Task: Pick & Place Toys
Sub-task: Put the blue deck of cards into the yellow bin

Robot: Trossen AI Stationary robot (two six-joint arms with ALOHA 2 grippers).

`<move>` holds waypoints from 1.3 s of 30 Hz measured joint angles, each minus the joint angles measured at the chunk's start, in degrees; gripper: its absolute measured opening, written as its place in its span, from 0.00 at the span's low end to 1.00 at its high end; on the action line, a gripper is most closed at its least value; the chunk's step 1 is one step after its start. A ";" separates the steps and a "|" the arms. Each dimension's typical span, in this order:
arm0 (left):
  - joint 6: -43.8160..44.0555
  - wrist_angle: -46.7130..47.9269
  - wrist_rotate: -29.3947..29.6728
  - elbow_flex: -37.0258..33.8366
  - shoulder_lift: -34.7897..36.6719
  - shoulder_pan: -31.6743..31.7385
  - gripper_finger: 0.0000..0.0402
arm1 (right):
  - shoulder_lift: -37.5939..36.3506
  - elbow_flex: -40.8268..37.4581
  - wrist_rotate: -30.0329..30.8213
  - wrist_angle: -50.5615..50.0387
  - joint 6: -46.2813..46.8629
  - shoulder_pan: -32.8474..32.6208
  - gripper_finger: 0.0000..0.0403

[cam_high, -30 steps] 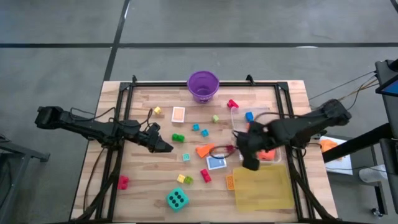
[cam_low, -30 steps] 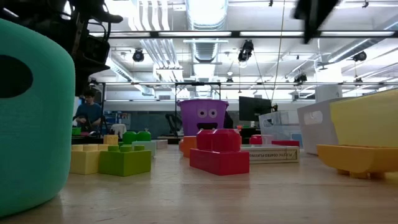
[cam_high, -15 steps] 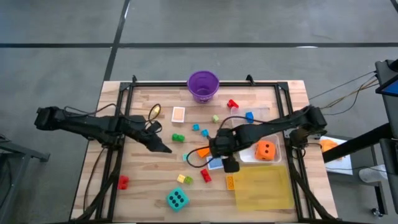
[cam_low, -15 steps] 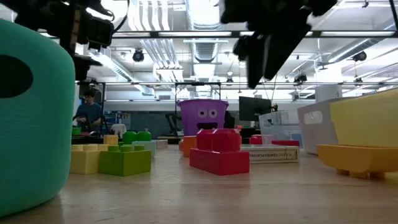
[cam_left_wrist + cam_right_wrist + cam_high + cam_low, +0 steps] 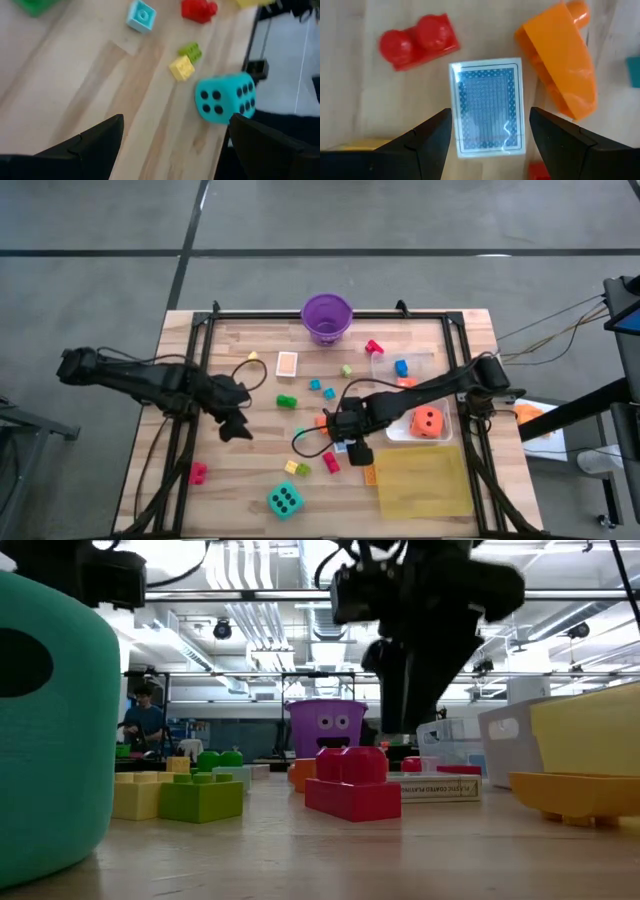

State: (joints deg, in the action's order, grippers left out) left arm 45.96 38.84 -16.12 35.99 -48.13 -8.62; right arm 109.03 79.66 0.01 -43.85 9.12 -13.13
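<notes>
My right gripper (image 5: 352,444) is open and hangs above the blue-backed card (image 5: 487,106), which lies flat on the table with one finger on either side, not touching it. A red block (image 5: 418,40) and the orange wedge (image 5: 560,60) lie beside the card. My left gripper (image 5: 238,428) is open and empty above bare wood at the middle left. Ahead of it lie the teal die (image 5: 225,97), a yellow block (image 5: 181,67) and a green block (image 5: 190,50). The orange die (image 5: 427,421) rests in the clear tub (image 5: 447,430).
The purple bucket (image 5: 327,315) stands at the far edge and the yellow tray (image 5: 420,480) lies at the near right. Loose pieces are scattered about: an orange card (image 5: 287,363), a green block (image 5: 287,401), a blue block (image 5: 401,367) and a red block (image 5: 198,472). The black frame rails (image 5: 190,380) run along both sides.
My right gripper has gone from the clear tub toward the table's left and come down over the blue card; the orange die stays in the tub. My left gripper has moved a little toward the table's left and near edges.
</notes>
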 joint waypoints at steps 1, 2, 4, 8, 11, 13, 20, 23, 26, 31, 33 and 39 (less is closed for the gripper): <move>0.07 0.07 0.02 0.00 0.22 -0.90 0.87 | -0.02 -0.93 0.00 0.98 0.46 0.02 0.65; 0.29 -0.03 0.06 0.00 0.59 -1.77 0.87 | -0.17 -1.92 0.04 1.80 1.00 0.03 0.65; 0.89 0.01 0.24 -0.16 1.29 -3.48 0.87 | -0.54 -3.58 0.16 3.84 1.68 0.07 0.65; 2.01 0.19 0.98 -0.35 2.52 -5.91 0.87 | -0.90 -4.84 0.87 4.36 1.29 0.01 0.65; 2.11 0.17 1.49 -0.35 3.16 -6.56 0.87 | -0.94 -5.43 1.17 4.44 -0.12 -0.02 0.65; 2.23 0.12 1.53 -0.35 3.29 -6.56 0.87 | -0.70 -5.68 1.60 5.09 -0.11 0.02 0.65; 2.20 0.01 1.77 -0.39 3.40 -6.56 0.87 | -0.63 -5.84 1.60 5.18 -0.17 0.73 0.65; 2.16 0.01 1.77 -0.39 3.40 -6.56 0.87 | -0.63 -5.84 1.43 5.34 -0.27 0.63 0.65; 2.05 0.01 1.77 -0.39 3.40 -6.56 0.87 | -0.63 -5.84 1.47 5.84 1.39 0.66 0.65; 1.99 0.01 1.77 -0.39 3.40 -6.56 0.87 | -0.63 -5.84 1.44 5.87 0.53 0.66 0.65; 2.01 0.01 1.76 -0.42 3.40 -6.56 0.87 | -0.63 -5.84 1.29 5.88 0.60 0.64 0.65; 2.03 0.01 1.77 -0.42 3.40 -6.56 0.87 | -0.63 -5.55 -5.82 5.96 0.99 0.63 0.65</move>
State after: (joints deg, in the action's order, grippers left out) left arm 47.99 38.85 -14.35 35.57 -44.73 -15.18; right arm 108.40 74.11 -5.82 -37.89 10.11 -12.50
